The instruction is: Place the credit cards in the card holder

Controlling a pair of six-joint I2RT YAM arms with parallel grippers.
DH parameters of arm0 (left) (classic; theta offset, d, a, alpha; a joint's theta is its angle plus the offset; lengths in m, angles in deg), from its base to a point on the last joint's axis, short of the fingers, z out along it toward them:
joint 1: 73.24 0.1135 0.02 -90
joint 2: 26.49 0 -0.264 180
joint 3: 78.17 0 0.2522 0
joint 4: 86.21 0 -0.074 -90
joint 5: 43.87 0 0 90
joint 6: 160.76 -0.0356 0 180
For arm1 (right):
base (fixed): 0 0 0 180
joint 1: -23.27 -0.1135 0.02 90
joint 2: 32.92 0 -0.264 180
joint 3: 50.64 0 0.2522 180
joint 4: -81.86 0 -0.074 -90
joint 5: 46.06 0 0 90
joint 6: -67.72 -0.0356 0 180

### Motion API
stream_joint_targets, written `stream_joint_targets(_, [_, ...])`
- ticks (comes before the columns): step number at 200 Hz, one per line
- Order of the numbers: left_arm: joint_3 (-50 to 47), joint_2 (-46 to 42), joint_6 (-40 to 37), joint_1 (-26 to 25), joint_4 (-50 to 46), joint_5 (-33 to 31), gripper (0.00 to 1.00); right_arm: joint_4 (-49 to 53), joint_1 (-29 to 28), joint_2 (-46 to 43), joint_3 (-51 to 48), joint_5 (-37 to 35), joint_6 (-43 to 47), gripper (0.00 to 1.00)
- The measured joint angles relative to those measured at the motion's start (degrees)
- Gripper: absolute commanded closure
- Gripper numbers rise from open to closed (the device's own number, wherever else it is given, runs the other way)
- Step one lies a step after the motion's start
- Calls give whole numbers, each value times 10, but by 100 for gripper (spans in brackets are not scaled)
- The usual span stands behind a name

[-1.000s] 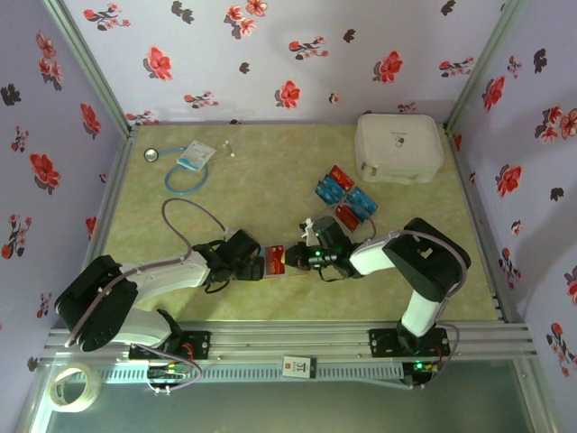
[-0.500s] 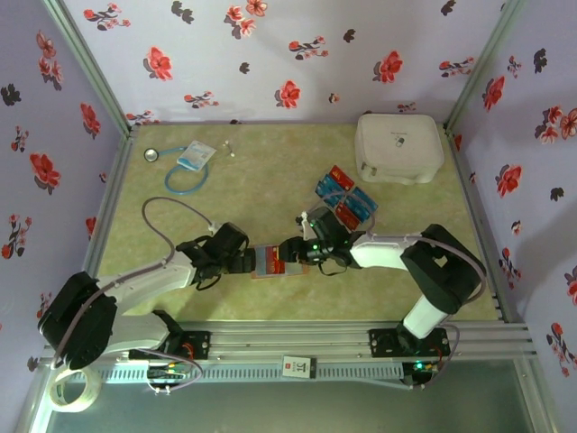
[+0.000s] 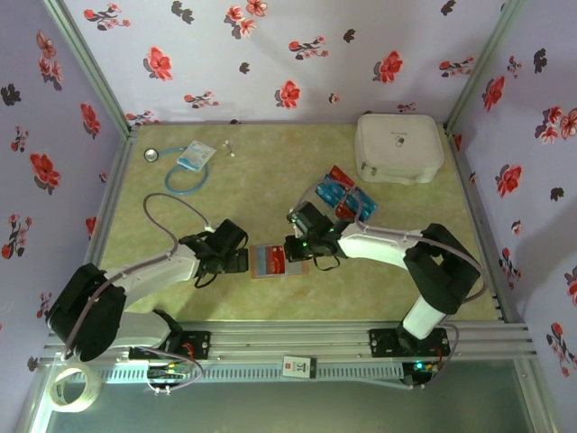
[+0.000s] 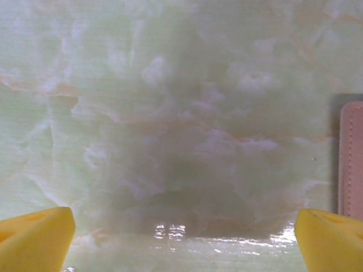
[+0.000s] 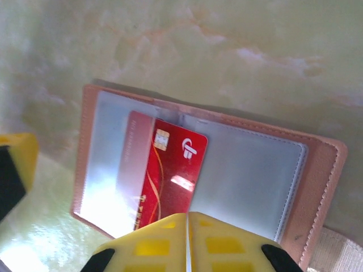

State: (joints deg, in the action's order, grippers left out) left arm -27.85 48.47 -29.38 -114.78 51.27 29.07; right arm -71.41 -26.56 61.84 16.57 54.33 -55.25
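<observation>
Since a moment ago the left gripper (image 4: pixel 184 238) has drawn back from the card holder (image 5: pixel 326 164), and the right gripper (image 5: pixel 186 235) has released the red credit card (image 5: pixel 164 170) it carried and brought its fingers together again. The holder lies open and flat on the worktop (image 3: pixel 270 180) between the two arms, clear pockets facing up. The red card sits slanted and only part way into the left pocket, one long side first, its chip still outside and its near end hidden under the right gripper. That gripper is pressed shut with nothing between the fingers; since the card lies flat rather than edge-on in the seam, the closed tips are probably meant as a blunt pusher to slide it home. The left gripper hangs low with its fingers spread wide, just beside the holder's stitched edge but not touching it, likely ready to pin the leather if the push drags it. The remaining credit cards (image 3: pixel 345 197) lie fanned in a loose pile farther back, within the right arm's reach.
</observation>
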Motion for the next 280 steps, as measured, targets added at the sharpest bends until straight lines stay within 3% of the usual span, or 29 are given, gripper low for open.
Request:
stream_joint_targets(74, [13, 38, -13, 0, -1, -5, 0, 54, -26, 45, 36, -51, 24, 94])
stream_joint_targets(280, [27, 76, -29, 0, 13, -3, 0, 70, -57, 113, 117, -50, 30, 95])
